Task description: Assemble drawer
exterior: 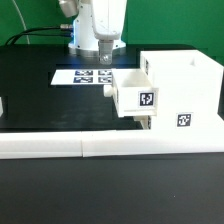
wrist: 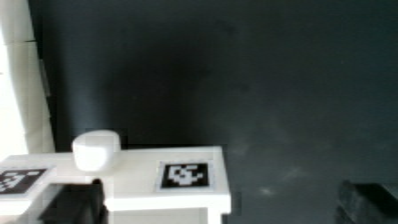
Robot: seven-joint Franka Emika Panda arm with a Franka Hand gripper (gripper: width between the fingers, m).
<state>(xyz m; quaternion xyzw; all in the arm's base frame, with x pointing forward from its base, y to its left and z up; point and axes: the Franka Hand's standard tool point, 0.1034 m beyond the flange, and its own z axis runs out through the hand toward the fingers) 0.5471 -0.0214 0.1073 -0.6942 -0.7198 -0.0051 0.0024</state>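
Ahead, the housing point(exterior: 180, 95) is being fenced by the barrier wall point(exterior: 110, 147). A tray point(exterior: 137, 92) is being left protruding. The gripper point(exterior: 105, 52) is being held open.

Robotics lab: black table point(exterior: 30, 85), green backdrop point(exterior: 30, 15), tagged marker board point(exterior: 85, 76).

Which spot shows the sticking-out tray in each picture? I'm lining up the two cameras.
Exterior view: the tray juts from the housing, right of centre, below the gripper.
Wrist view: the tray sits near the lower edge.
Shared landmark: the square tag on the tray.
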